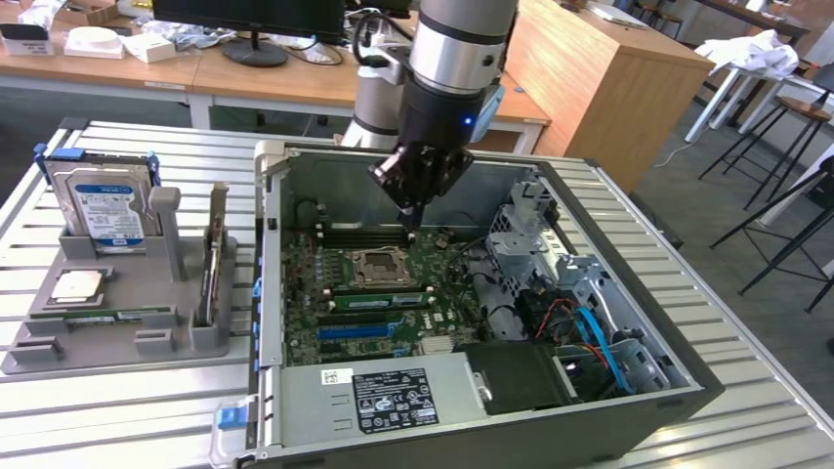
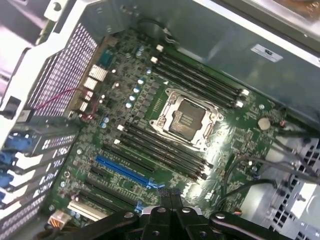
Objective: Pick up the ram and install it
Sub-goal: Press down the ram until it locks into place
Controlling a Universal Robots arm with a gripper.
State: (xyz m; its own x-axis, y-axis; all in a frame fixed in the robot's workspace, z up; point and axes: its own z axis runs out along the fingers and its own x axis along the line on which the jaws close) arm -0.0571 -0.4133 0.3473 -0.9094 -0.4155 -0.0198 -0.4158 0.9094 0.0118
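At the exterior view's left, a grey holder (image 1: 117, 322) on the tabletop (image 1: 729, 283) carries the ram (image 1: 111, 316), lying flat along its front. Mid-frame, the gripper (image 1: 412, 217) hangs inside the open computer case (image 1: 626, 415), jaws together and empty, above the motherboard (image 1: 378, 293).

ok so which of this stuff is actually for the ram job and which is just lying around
For the job: thin green ram stick lying in the grey holder; black memory slots on the motherboard; shut black gripper near them.
Lying about: blue-labelled hard drive; silver square processor chip; long blue motherboard slot.
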